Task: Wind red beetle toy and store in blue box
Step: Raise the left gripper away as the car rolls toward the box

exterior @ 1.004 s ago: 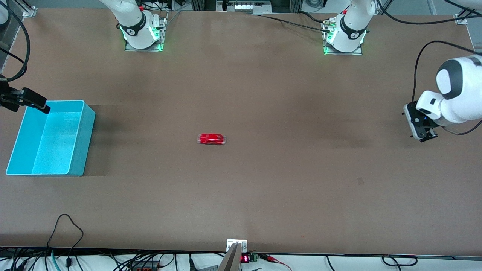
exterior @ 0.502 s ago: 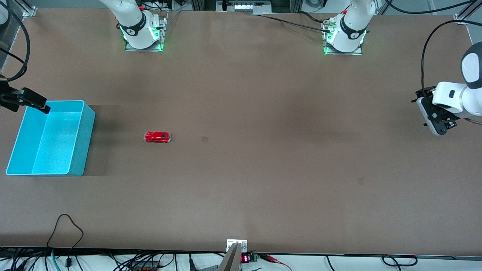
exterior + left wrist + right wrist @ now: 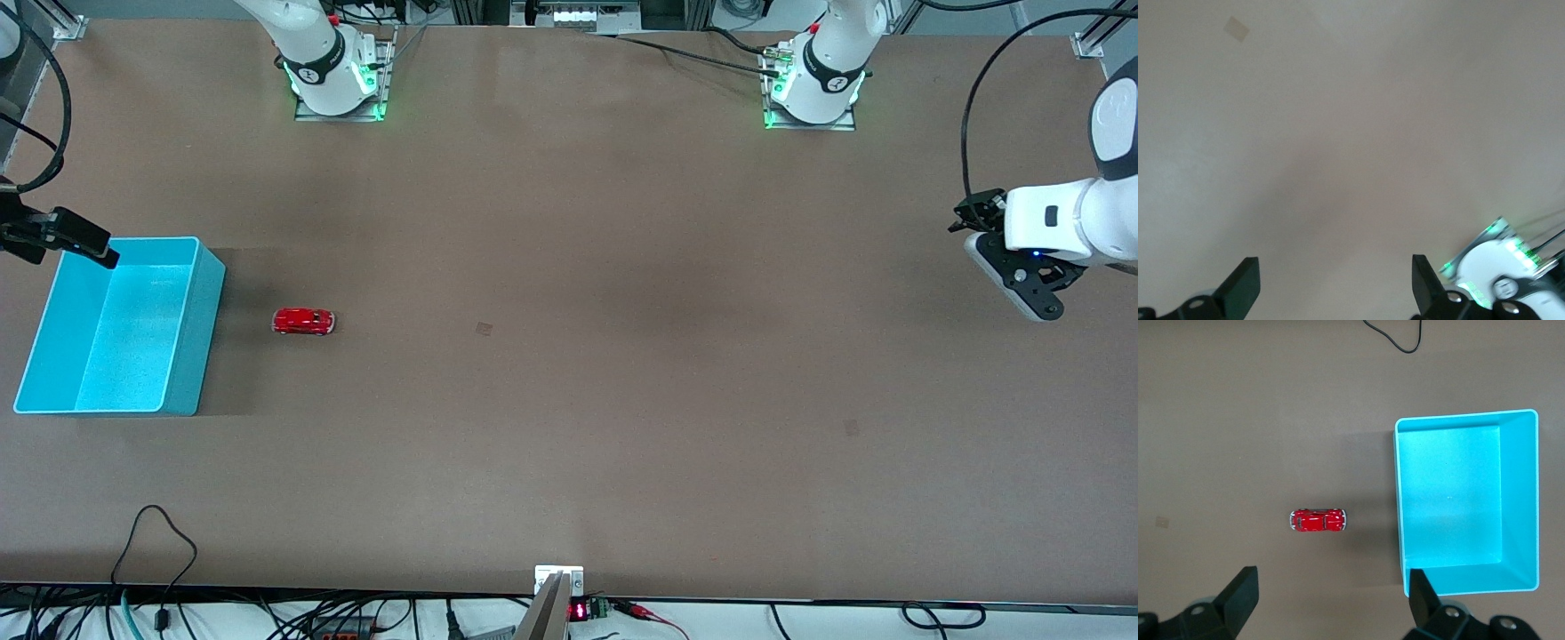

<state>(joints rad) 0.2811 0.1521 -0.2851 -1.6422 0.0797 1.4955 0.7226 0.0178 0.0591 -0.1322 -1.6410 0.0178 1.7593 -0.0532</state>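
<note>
**Red beetle toy on the table beside the blue box, both grippers empty**

Red beetle toy (image 3: 303,321) sits upright on its wheels on the brown table (image 3: 569,400), near the blue box (image 3: 191,329) but not touching it, on the side of the box that faces the table's middle. A strip of bare table shows between the two. The toy is a small glossy car with a rounded red body, pale silvery ends and a faint shine along the roof. Its long axis points toward the box wall. In the right wrist view the toy (image 3: 1318,520) shows the same rounded outline with light bumpers at both ends, and the box (image 3: 1465,503) lies just beside it.

The box is a light blue rectangular bin with thin straight walls and an open top. Nothing lies inside it. It stands at the right arm's end of the table.

Right gripper (image 3: 84,244) hangs over the box corner farthest from the front camera, fingers (image 3: 1238,593) spread apart and holding nothing. Left gripper (image 3: 971,213) hangs over the left arm's end of the table, well apart from the toy, its fingers (image 3: 1241,287) likewise spread wide and empty over bare table.

A small pale square mark (image 3: 484,328) lies on the table toward the middle.
</note>
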